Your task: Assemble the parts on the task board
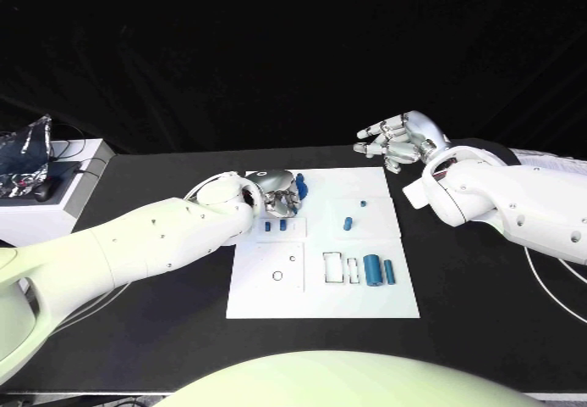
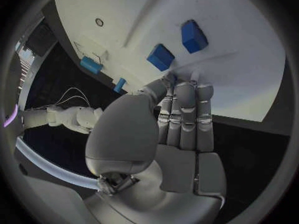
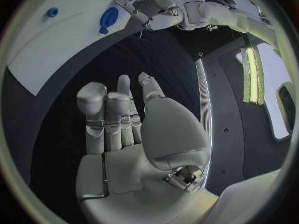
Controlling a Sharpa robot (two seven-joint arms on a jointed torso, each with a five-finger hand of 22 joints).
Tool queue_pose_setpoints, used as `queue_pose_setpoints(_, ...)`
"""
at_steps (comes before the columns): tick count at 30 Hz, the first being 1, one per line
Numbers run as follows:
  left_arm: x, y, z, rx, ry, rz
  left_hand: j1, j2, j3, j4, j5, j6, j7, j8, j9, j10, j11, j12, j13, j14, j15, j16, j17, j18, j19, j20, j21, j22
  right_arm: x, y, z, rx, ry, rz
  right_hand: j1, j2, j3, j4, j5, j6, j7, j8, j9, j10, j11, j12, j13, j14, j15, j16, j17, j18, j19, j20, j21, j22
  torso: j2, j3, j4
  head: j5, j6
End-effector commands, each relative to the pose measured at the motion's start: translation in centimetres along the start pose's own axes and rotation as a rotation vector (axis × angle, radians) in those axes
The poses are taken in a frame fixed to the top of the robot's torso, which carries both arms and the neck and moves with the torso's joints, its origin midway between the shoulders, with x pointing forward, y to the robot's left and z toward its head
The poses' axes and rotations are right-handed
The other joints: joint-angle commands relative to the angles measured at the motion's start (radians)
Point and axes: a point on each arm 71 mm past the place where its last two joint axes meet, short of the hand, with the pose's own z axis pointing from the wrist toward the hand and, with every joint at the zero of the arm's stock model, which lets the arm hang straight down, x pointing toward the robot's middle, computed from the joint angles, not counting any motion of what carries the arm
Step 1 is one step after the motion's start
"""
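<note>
The white task board [image 1: 324,292] lies mid-table. My left hand [image 1: 279,193] hovers over its far left corner, fingers straight and close together [image 2: 184,112], tips down by two small blue blocks [image 1: 277,226] [image 2: 161,57]; a small blue piece is in it. A blue piece [image 1: 299,181] stands just beyond the hand. Two blue cylinders [image 1: 381,272] lie at the board's right beside a pale piece [image 1: 352,270]. A blue part [image 1: 348,224] [image 3: 109,20] and a smaller one [image 1: 363,203] lie near the middle. My right hand [image 1: 398,140] [image 3: 118,129] hangs off the board's far right corner, fingers apart, empty.
A white box [image 1: 49,203] with cables and gear on it stands at the table's left edge. A white cable [image 1: 550,280] trails on the black table under my right arm. Black tabletop [image 1: 159,339] surrounds the board.
</note>
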Motion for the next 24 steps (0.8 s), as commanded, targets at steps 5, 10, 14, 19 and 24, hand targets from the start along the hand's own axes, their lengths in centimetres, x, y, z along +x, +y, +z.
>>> queue_pose_setpoints(5, -0.3, -0.2, -0.3, 0.022, -0.031, -0.028, -0.007, 0.006, 0.004, -0.007, 0.005, -0.001, 0.007, -0.001, 0.000, 0.006, 0.000, -0.002, 0.002, 0.002, -0.003, 0.001, 0.002, 0.008, 0.000, -0.005, 0.007, 0.039, 0.1, 0.1, 0.0, -0.013, 0.014, -0.008, 0.007, -0.005, 0.004, 0.004, 0.005, -0.002, -0.001, -0.001, 0.000, 0.002, 0.000, 0.003, 0.001, 0.007, 0.000, -0.004, -0.002, 0.001, 0.030, -0.006, 0.000, 0.094, 0.001, -0.0007, 0.0009, 0.000, 0.003)
queue_pose_setpoints(10, -0.6, 0.0, -1.1, 0.026, -0.040, -0.048, -0.010, 0.003, 0.004, -0.007, 0.005, -0.004, 0.008, -0.001, 0.000, 0.003, 0.001, -0.002, 0.002, 0.002, -0.003, 0.000, 0.002, 0.009, -0.002, -0.004, 0.005, 0.038, 0.1, 0.1, 0.0, -0.011, 0.013, -0.008, 0.007, -0.005, 0.004, 0.004, 0.005, -0.002, -0.001, -0.001, 0.000, 0.002, 0.000, 0.003, 0.001, 0.007, 0.000, -0.004, -0.002, 0.001, 0.030, -0.006, 0.000, 0.094, 0.000, -0.0011, 0.0009, -0.001, 0.003)
queue_pose_setpoints(14, -1.4, 0.3, -2.0, 0.024, -0.052, -0.073, -0.013, -0.001, 0.002, -0.005, 0.004, -0.010, 0.012, -0.002, -0.001, -0.003, 0.004, -0.002, 0.001, 0.001, -0.001, -0.001, 0.002, 0.010, -0.003, -0.002, 0.004, 0.036, 0.0, 0.0, -0.1, -0.009, 0.013, -0.009, 0.007, -0.005, 0.004, 0.004, 0.005, -0.002, -0.001, -0.001, 0.000, 0.002, 0.000, 0.003, 0.001, 0.007, 0.000, -0.004, -0.002, 0.001, 0.030, -0.006, 0.000, 0.094, 0.000, -0.0008, 0.0019, -0.001, 0.003)
queue_pose_setpoints(19, -2.2, 0.9, -3.1, 0.014, -0.069, -0.096, -0.013, -0.005, 0.004, 0.000, 0.005, -0.014, 0.015, 0.000, 0.000, -0.009, 0.007, -0.001, 0.001, 0.002, 0.001, -0.001, 0.002, 0.013, -0.001, 0.002, 0.007, 0.036, 0.0, 0.0, -0.1, -0.007, 0.014, -0.009, 0.007, -0.005, 0.004, 0.004, 0.005, -0.002, -0.001, -0.001, 0.000, 0.002, 0.000, 0.003, 0.001, 0.007, 0.000, -0.004, -0.002, 0.001, 0.030, -0.006, 0.000, 0.094, -0.001, -0.0015, 0.0026, -0.001, 0.000)
queue_pose_setpoints(24, -2.5, 1.7, -3.8, -0.002, -0.077, -0.106, -0.012, -0.007, 0.005, 0.003, 0.005, -0.011, 0.014, 0.000, 0.000, -0.007, 0.006, -0.002, 0.001, 0.003, 0.000, -0.002, 0.003, 0.015, 0.001, 0.003, 0.010, 0.036, -0.1, -0.1, -0.1, -0.005, 0.014, -0.010, 0.007, -0.005, 0.004, 0.004, 0.005, -0.002, -0.001, -0.001, 0.000, 0.002, 0.000, 0.003, 0.001, 0.007, 0.000, -0.004, -0.002, 0.001, 0.030, -0.006, 0.000, 0.094, 0.000, -0.0023, 0.0013, 0.000, 0.002)
